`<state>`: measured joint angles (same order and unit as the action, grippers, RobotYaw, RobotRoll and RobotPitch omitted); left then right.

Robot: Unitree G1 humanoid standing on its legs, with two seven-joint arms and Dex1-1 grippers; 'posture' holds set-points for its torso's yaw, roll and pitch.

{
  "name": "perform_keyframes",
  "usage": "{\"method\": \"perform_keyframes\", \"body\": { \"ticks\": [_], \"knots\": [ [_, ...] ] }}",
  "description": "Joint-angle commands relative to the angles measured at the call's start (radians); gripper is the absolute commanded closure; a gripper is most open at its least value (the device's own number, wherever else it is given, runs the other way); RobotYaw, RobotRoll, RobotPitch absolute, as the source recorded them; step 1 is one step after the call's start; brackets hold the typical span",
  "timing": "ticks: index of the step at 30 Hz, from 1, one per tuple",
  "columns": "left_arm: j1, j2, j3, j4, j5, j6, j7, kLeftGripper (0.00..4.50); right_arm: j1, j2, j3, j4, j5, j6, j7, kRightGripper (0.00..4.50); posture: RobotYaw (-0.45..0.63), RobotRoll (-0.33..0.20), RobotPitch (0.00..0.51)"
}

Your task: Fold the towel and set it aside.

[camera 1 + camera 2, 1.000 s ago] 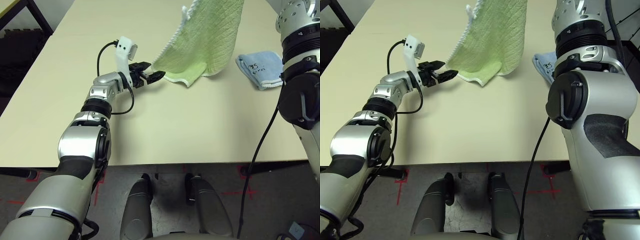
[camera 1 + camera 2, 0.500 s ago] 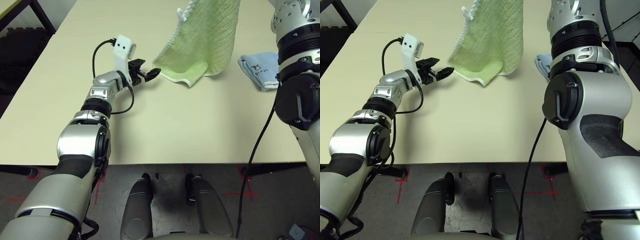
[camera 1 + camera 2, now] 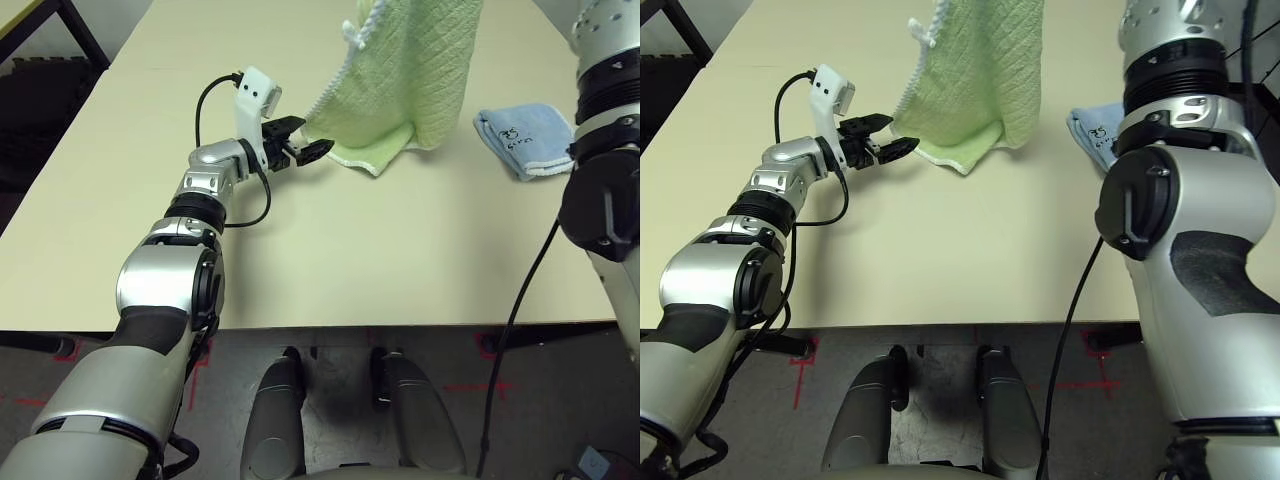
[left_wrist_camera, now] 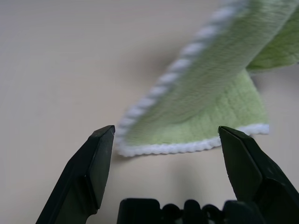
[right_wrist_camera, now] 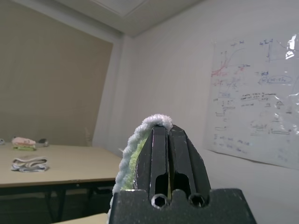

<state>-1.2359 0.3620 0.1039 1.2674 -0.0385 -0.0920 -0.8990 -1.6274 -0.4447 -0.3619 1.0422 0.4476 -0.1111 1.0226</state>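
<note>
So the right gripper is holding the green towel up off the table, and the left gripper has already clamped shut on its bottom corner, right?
Not quite. The right gripper does hold the towel up, but the left gripper is open, its fingers apart with the towel's lower corner in front of them, as the left wrist view shows.

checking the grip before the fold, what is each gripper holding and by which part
Right gripper: shut on the towel's white-stitched top edge. Left gripper: open, holding nothing.
</note>
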Motion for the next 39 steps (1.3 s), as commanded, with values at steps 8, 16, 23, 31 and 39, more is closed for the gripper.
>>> {"method": "perform_keyframes", "body": {
  "ticks": [8, 16, 23, 31, 39],
  "knots": [
    [0.002, -0.012, 0.008, 0.021, -0.003, 0.01, 0.025, 0.0, -0.003, -0.006, -0.001, -0.014, 0.006, 0.005, 0.021, 4.48, -0.04, 0.0, 0.186],
    [-0.019, -0.07, 0.02, 0.024, -0.016, 0.035, -0.073, 0.0, -0.004, -0.011, -0.007, -0.042, 0.023, 0.037, 0.037, 4.48, -0.07, 0.0, 0.18],
    [-0.018, -0.056, 0.001, 0.033, 0.02, 0.017, -0.026, 0.0, 0.013, -0.018, -0.008, -0.084, 0.047, 0.099, 0.073, 4.48, -0.07, 0.0, 0.182],
    [-0.007, -0.026, -0.029, 0.039, 0.066, -0.006, 0.043, 0.0, 0.021, -0.027, -0.007, -0.08, 0.046, 0.11, 0.077, 4.48, -0.07, 0.0, 0.183],
    [-0.03, -0.076, 0.016, 0.034, 0.01, -0.018, -0.055, 0.0, 0.016, -0.023, -0.004, -0.079, 0.047, 0.114, 0.08, 4.48, -0.07, 0.0, 0.182]
  ]
}}
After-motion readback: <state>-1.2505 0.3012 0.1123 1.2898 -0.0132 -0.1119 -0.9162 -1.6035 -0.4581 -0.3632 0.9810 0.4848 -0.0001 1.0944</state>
